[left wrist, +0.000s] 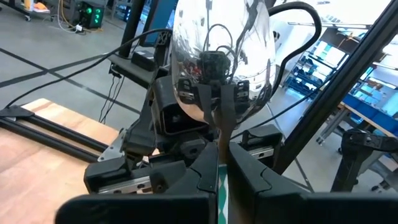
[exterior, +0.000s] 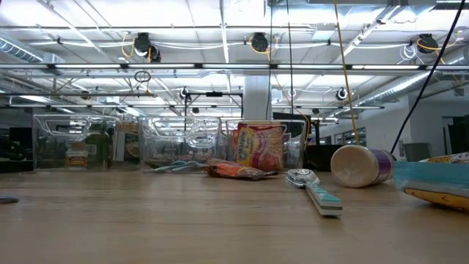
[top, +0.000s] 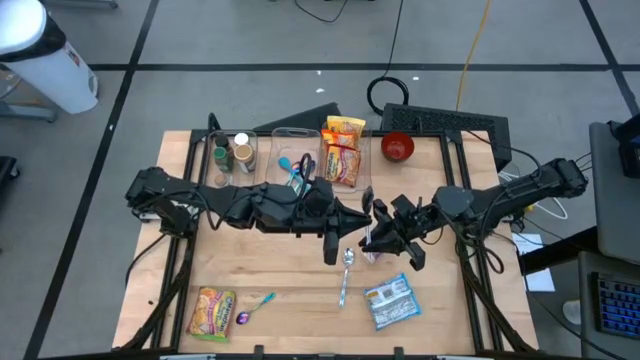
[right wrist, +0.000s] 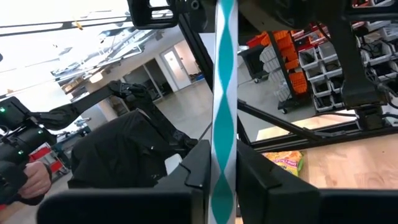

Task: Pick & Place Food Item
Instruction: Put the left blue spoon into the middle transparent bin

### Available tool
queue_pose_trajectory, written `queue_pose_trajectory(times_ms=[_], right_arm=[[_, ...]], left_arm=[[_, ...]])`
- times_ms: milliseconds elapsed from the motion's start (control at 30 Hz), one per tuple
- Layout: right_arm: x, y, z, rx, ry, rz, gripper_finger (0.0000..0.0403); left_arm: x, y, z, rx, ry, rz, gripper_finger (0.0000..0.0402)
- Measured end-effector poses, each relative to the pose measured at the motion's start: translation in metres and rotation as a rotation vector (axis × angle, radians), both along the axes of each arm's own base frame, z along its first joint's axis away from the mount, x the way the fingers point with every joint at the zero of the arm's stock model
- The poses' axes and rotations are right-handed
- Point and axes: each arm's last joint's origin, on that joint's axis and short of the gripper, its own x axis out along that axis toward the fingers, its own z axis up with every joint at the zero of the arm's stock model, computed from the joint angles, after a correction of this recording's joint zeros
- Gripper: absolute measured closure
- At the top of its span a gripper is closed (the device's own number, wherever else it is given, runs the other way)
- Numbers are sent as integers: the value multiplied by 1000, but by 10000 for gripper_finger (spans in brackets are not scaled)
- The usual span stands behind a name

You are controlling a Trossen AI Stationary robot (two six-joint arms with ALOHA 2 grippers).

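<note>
- Left gripper (left wrist: 222,168) is clamped on the teal-handled spoon (left wrist: 221,56), held aloft over mid-table.
- Right gripper (right wrist: 222,171) is pinched on the same handle, facing it.
- I'd confirm the right's hold is firm before releasing the left, with no twisting.
- The noodle packet (top: 342,150) in the back bin has print too small to read.

My arms meet mid-desk (top: 300,285) over a spoon (top: 345,277). Bins (top: 262,150) line the far edge, a bowl (top: 397,147) at their right; food packets (top: 391,302) lie near me.
</note>
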Motion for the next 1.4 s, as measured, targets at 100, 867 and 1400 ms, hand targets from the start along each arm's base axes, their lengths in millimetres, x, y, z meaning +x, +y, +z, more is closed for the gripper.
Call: queue_pose_trajectory(times_ms=[100,867,1400], right_arm=[[0,0,0,-5,-4,0,371],[-4,-20,14,30,-93,-46,371],[-4,-29,14,47,-82,-78,371]], left_arm=[[0,0,0,-3,0,1,390],[5,19,3,-83,-29,18,219],[11,34,-5,-104,17,37,255]])
